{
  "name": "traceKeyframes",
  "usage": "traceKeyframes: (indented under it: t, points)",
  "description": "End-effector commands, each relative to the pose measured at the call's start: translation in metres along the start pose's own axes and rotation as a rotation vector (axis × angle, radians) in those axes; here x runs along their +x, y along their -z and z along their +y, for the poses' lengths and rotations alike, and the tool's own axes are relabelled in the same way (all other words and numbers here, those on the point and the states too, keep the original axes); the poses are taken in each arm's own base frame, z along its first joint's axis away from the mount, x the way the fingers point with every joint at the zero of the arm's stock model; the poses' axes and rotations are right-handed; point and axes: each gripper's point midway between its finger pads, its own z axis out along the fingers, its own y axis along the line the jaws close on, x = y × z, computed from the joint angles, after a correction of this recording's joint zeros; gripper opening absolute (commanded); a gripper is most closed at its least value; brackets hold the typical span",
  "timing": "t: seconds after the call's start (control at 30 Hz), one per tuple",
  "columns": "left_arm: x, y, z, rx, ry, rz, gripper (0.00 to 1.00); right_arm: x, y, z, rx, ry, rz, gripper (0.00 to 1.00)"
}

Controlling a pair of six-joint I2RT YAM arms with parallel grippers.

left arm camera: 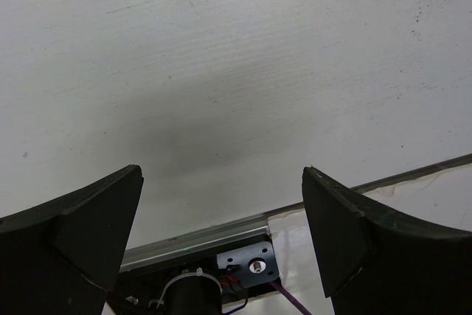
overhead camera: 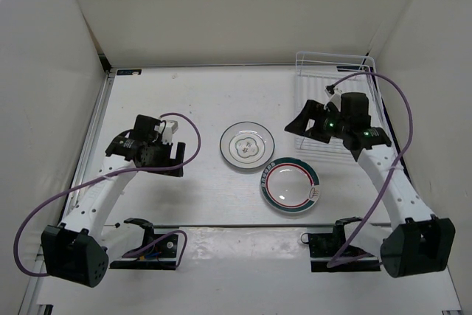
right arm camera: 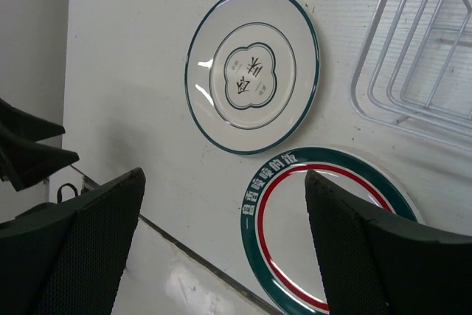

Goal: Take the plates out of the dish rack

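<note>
Step in hand: moving away after the release. The right gripper hangs with jaws wide apart and nothing between them; the green-rimmed plate lies flat on the table well below them, toward the front.
Flower-centre plate: flat on the table, beside the green-rimmed one, apart from it, further from the right jaws.
Dish rack: behind the right jaws at the table's far corner; no plate shows in it.
Left gripper: jaws apart, empty, over bare table.
Next move: judging by the rack, unloading looks done; the right arm needs only to finish moving clear.
</note>
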Motion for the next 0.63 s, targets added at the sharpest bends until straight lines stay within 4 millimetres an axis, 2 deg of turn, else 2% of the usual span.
traceKeyframes:
  t: [0.0,0.07,0.1,0.33,0.6]
  points:
    - [-0.013,0.012,-0.003,0.011,-0.009,-0.065,1.00,0.008,0.018,0.006,0.000,0.105,-0.018,0.90]
    - [-0.014,0.013,-0.003,0.009,-0.007,-0.073,1.00,0.011,0.026,0.010,-0.015,0.124,-0.044,0.90]
    - [-0.014,0.014,-0.003,0.008,-0.009,-0.074,1.00,0.020,0.032,0.013,-0.031,0.133,-0.055,0.90]
    - [-0.013,0.014,-0.001,0.000,-0.005,-0.078,1.00,0.030,0.045,0.011,-0.025,0.139,-0.103,0.90]
    - [-0.013,0.012,-0.001,-0.001,-0.003,-0.066,1.00,0.042,0.039,0.002,-0.006,0.136,-0.053,0.90]
